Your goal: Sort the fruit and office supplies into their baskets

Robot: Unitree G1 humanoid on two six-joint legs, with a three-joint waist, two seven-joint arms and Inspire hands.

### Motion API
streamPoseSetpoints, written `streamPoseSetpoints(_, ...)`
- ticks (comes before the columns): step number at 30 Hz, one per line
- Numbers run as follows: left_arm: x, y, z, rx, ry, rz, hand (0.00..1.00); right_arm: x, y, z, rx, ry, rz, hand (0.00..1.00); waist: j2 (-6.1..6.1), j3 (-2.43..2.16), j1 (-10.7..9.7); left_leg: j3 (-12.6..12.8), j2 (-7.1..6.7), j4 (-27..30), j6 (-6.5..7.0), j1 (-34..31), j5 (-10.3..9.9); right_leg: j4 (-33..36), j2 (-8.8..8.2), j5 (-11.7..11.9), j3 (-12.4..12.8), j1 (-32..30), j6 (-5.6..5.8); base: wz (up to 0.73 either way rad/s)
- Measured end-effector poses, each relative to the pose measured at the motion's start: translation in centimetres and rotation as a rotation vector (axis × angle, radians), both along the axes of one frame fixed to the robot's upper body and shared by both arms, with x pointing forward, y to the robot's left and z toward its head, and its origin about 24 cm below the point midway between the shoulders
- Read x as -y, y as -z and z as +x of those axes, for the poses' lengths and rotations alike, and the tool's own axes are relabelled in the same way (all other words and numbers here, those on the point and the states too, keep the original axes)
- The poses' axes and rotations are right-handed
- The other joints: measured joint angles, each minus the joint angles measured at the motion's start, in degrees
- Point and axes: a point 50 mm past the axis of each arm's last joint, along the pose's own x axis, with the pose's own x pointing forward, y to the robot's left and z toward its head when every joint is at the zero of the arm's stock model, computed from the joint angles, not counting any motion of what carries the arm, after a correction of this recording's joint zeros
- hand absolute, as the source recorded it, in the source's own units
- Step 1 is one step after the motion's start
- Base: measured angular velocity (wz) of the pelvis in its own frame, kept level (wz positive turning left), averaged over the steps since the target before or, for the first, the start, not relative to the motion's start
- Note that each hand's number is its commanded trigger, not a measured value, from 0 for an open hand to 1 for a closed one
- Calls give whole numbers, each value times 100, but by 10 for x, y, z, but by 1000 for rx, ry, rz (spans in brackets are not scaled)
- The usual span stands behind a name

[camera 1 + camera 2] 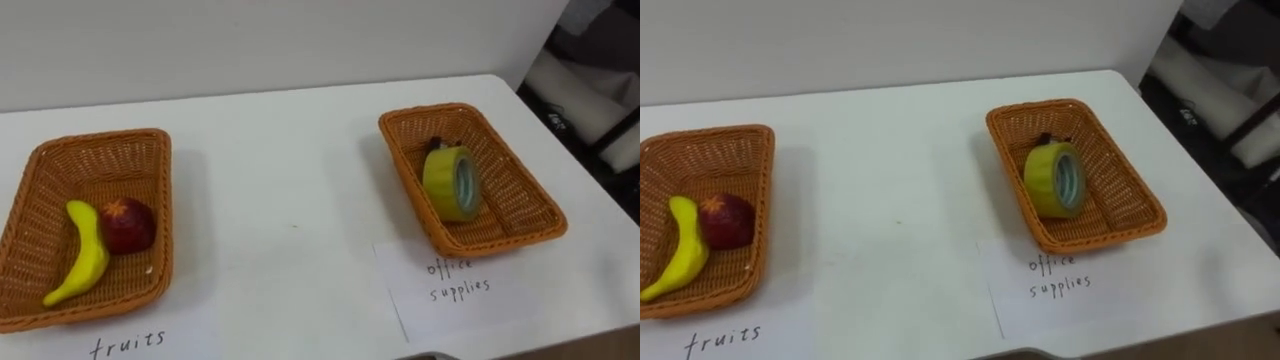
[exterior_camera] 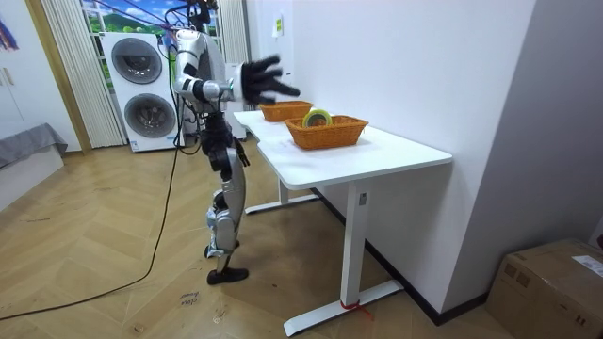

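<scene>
Woven orange-brown wicker forms the shallow rectangular basket (image 1: 100, 137) at the robot's left, and both fruits are found in it. A yellow curved banana (image 1: 88, 250) is laid along the basket's length. Its long axis runs from far to near, and its near tip is pointed toward the basket's near-left corner. A dark red round apple (image 1: 127, 226) is set just beside it on the right, touching its upper half. A white paper label (image 1: 130, 345) is placed on the white tabletop (image 1: 280, 200) before this basket. The stretch of tabletop between the two baskets is seen bare.

A second wicker basket of the same make (image 1: 497, 240) is placed well apart at the robot's right, with another paper label (image 1: 450, 290) before it. A yellow-green roll of tape (image 1: 445, 185) is stood on its edge inside, its hole turned toward the robot's right. A small dark object (image 1: 437, 142), too small to be told, is tucked behind the roll.

In the room view one dark hand, judged by the body to be the right hand (image 2: 262, 81), is held raised over the tabletop's near end. Its fingers are spread wide and nothing is held. It is kept apart from both baskets, the tape basket being the nearer. The sorting is judged complete, since no item is left outside a basket.
</scene>
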Motion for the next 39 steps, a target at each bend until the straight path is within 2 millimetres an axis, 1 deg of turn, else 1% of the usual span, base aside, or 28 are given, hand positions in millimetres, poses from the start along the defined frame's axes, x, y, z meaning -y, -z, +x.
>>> streamPoseSetpoints(2,0,0,0,1,-1,0,0,3,16,-10,-19,57,76,0,3,2,-9,5,-1,0,0,2,0,-7,3,3,18,0,5,0)
streamPoseSetpoints(4,0,0,1,2,-1,0,0,6,23,-17,-15,102,125,0,19,5,-28,5,0,-5,0,-8,0,-41,8,20,17,1,12,0)
streamPoseSetpoints(6,0,0,2,5,-1,-1,0,9,28,-24,-15,144,154,0,55,8,-46,7,1,-10,0,-8,0,-47,9,27,18,-2,14,0)
streamPoseSetpoints(7,1,0,1,4,-2,-2,0,11,33,-29,-28,173,158,0,104,15,-73,5,0,-12,0,-12,-1,-50,8,28,18,-7,15,0)
streamPoseSetpoints(8,1,0,1,3,-2,-3,0,12,37,-33,-38,190,162,0,106,11,-78,5,-2,-21,0,-13,-1,-49,8,28,19,-9,16,0)
streamPoseSetpoints(9,1,0,-2,-3,-5,-4,0,12,46,-42,-62,232,182,0,130,-11,-84,3,-1,-54,0,-11,-1,-50,12,28,29,-21,16,0)
streamPoseSetpoints(10,2,1,-2,-3,-5,-5,0,10,58,-52,-86,276,217,0,143,-20,-93,3,-2,-59,0,-10,-1,-45,13,26,47,-26,16,-5)
streamPoseSetpoints(11,3,1,-3,0,-17,-12,0,5,68,-61,-104,307,256,0,182,-24,-86,5,-2,-61,1,-13,-1,-40,16,26,68,-45,17,-8)
streamPoseSetpoints(12,3,1,-3,1,-22,-15,0,2,73,-65,-111,321,277,0,210,-31,-86,2,-2,-64,0,-22,-1,-34,20,26,73,-63,16,-11)
streamPoseSetpoints(14,3,1,-2,6,-33,-17,0,-10,97,-88,-170,388,366,0,242,-34,-105,1,-5,-63,0,-19,0,1,15,24,74,-77,16,-3)
streamPoseSetpoints(17,2,1,-5,9,-64,-19,0,-20,114,-108,-204,448,442,0,246,-30,-113,3,-13,-64,0,22,1,49,13,11,128,-86,14,-9)
streamPoseSetpoints(18,2,1,-5,10,-66,-19,0,-21,116,-110,-209,457,451,0,244,-28,-110,3,-17,-65,0,28,1,50,12,10,140,-85,15,-12)
streamPoseSetpoints(20,1,1,-5,16,-80,-16,0,-25,125,-123,-257,487,486,0,236,-15,-97,-4,-20,-67,0,47,0,56,12,10,162,-86,18,-6)
streamPoseSetpoints(21,1,1,-5,16,-81,-16,0,-26,129,-127,-274,496,498,0,209,-23,-97,-5,-21,-67,0,50,0,59,12,10,167,-84,18,0)
streamPoseSetpoints(22,2,1,-6,13,-81,-15,0,-31,136,-138,-315,513,524,0,213,-13,-106,0,-21,-67,0,50,0,58,13,8,168,-81,22,3)
streamPoseSetpoints(23,2,1,-7,12,-80,-13,0,-34,139,-141,-329,513,539,0,213,-10,-96,0,-19,-67,0,46,0,58,13,8,164,-78,23,6)
streamPoseSetpoints(25,3,2,-11,-1,-84,-15,0,-49,154,-152,-392,472,607,0,213,-6,-74,-1,-17,-67,1,29,0,61,12,7,155,-91,24,2)
streamPoseSetpoints(27,3,2,-14,-14,-87,-14,0,-61,163,-157,-436,421,668,0,225,-4,-34,-6,-17,-66,1,46,0,80,12,6,170,-98,25,-7)
streamPoseSetpoints(29,4,2,-13,-13,-87,-15,0,-79,176,-161,-528,288,731,0,242,3,81,-3,-14,-68,1,56,-1,91,1,11,130,-96,21,-2)
streamPoseSetpoints(30,6,3,-14,-15,-90,-19,0,-83,179,-161,-558,238,742,0,251,5,105,-8,-14,-69,5,55,-3,92,2,12,129,-99,22,0)
streamPoseSetpoints(32,12,6,-13,-20,-96,-35,0,-96,188,-157,-674,40,767,0,287,3,227,-43,-14,-71,20,55,-15,91,4,21,126,-93,29,2)
streamPoseSetpoints(33,12,6,-13,-21,-94,-36,0,-99,190,-155,-704,-12,770,0,290,3,240,-61,-14,-80,19,54,-22,87,9,23,123,-92,30,9)
streamPoseSetpoints(35,14,7,-11,-24,-78,-38,0,-112,196,-147,-805,-215,777,0,325,3,392,-78,-2,-90,18,48,-29,49,23,75,112,-91,24,0)
streamPoseSetpoints(36,15,8,-9,-27,-71,-39,0,-115,198,-144,-831,-265,777,0,333,4,424,-80,-2,-90,18,44,-29,48,22,77,108,-91,25,0)
streamPoseSetpoints(37,17,9,-12,-50,-58,-42,0,-122,200,-140,-882,-364,774,0,351,2,517,-97,-8,-89,19,45,-30,47,20,77,104,-76,26,5)
streamPoseSetpoints(38,18,10,-12,-56,-47,-43,0,-125,202,-138,-909,-416,768,0,358,-1,546,-107,-10,-87,20,44,-30,47,19,77,98,-69,27,9)
streamPoseSetpoints(39,19,11,-11,-66,-38,-42,0,-133,205,-131,-952,-513,756,0,370,0,600,-136,-12,-81,20,37,-30,38,18,77,77,-64,27,8)
